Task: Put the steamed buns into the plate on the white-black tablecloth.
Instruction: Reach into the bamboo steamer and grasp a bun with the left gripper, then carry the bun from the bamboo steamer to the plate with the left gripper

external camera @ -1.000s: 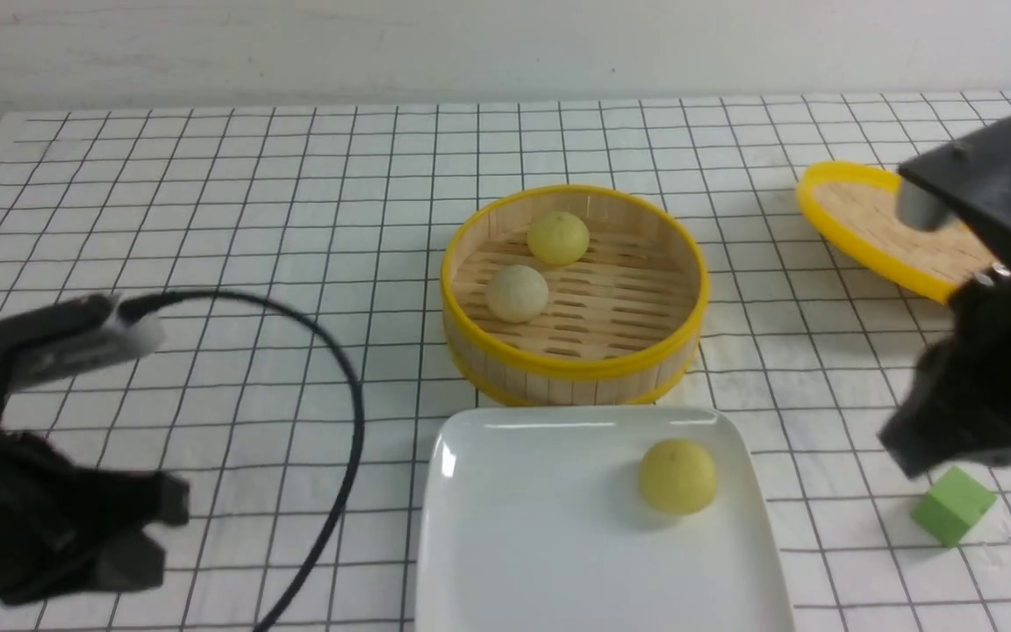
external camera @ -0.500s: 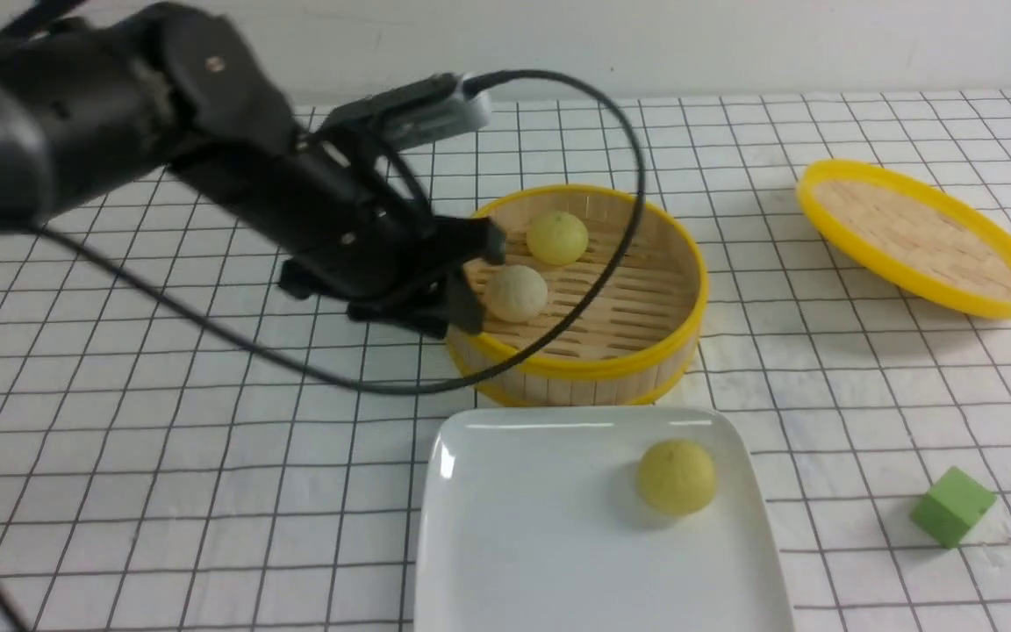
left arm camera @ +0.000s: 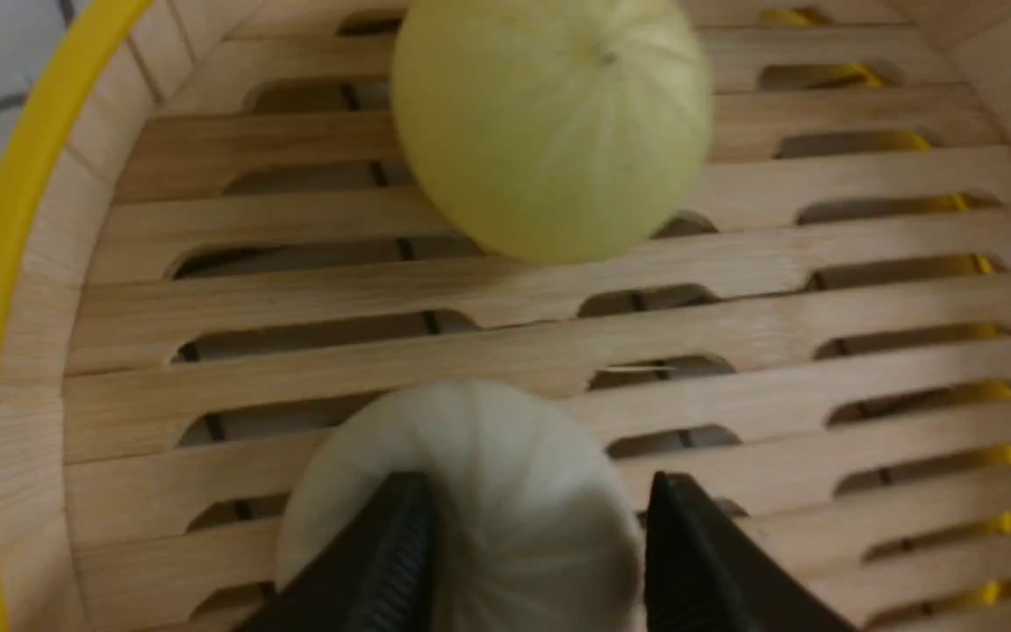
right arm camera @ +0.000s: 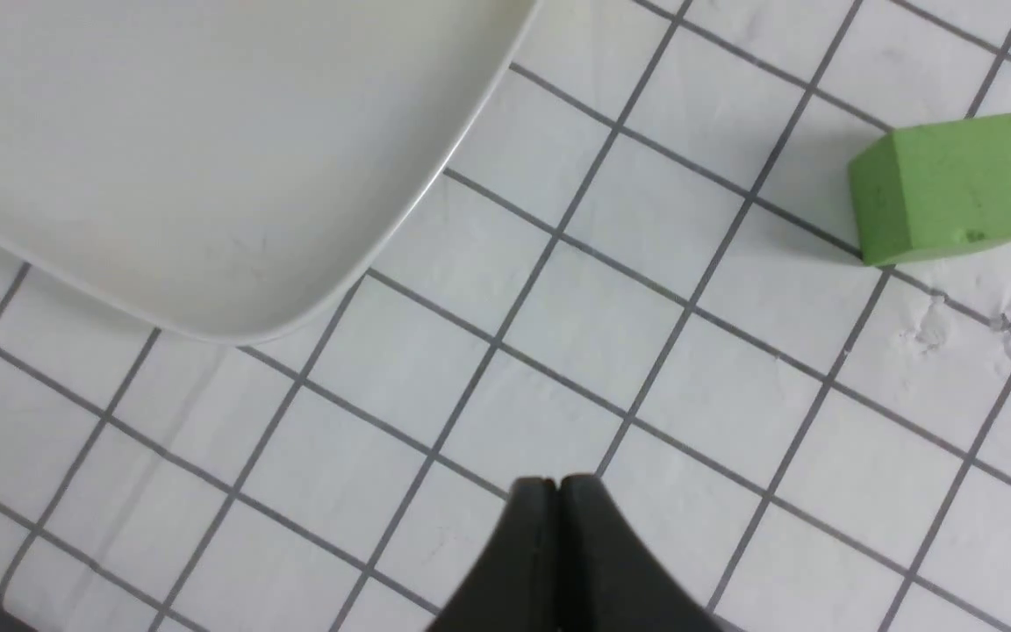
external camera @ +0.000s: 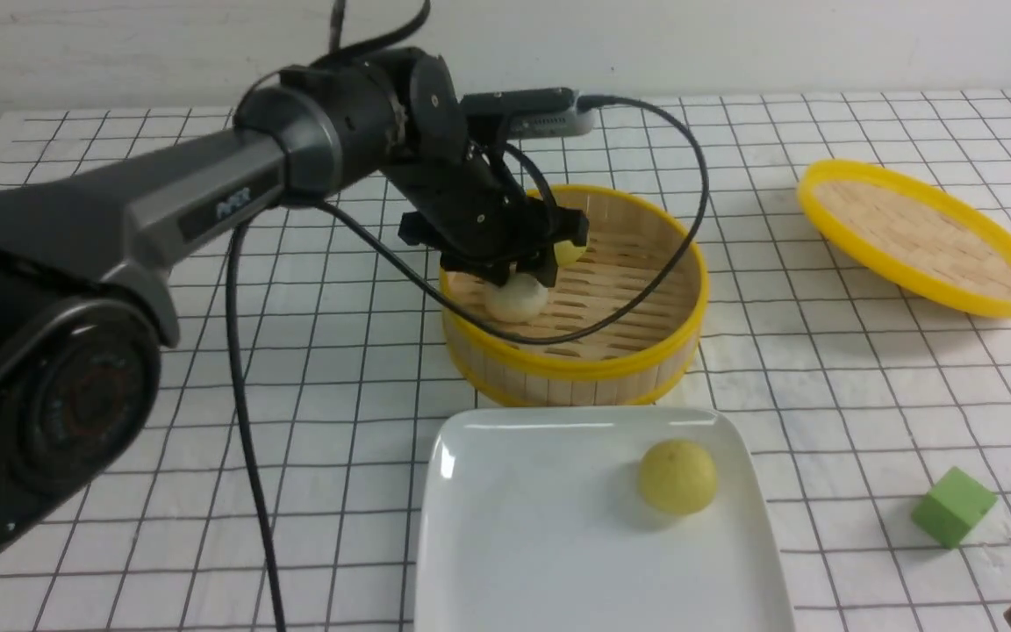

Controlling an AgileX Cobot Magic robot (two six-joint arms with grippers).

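Bamboo slats floor the round yellow-rimmed steamer (external camera: 576,367), where my left gripper (left arm camera: 532,491) stands spread over the pleated beige-white steamed bun (left arm camera: 523,439); contact I cannot judge. A domed pale yellow bun (left arm camera: 554,123) sits just beyond it. Another yellow bun (external camera: 677,477) rests on the glossy white square plate (external camera: 541,553) on the black-gridded white tablecloth (external camera: 821,351). My right gripper (right arm camera: 558,483) is closed, empty. Pale lettering on the left arm (external camera: 233,204) is unreadable.

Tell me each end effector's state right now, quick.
Left end effector: open, jaws straddling the small round beige-white steamed bun, not yet gripping it.
Right end effector: shut, holding nothing.
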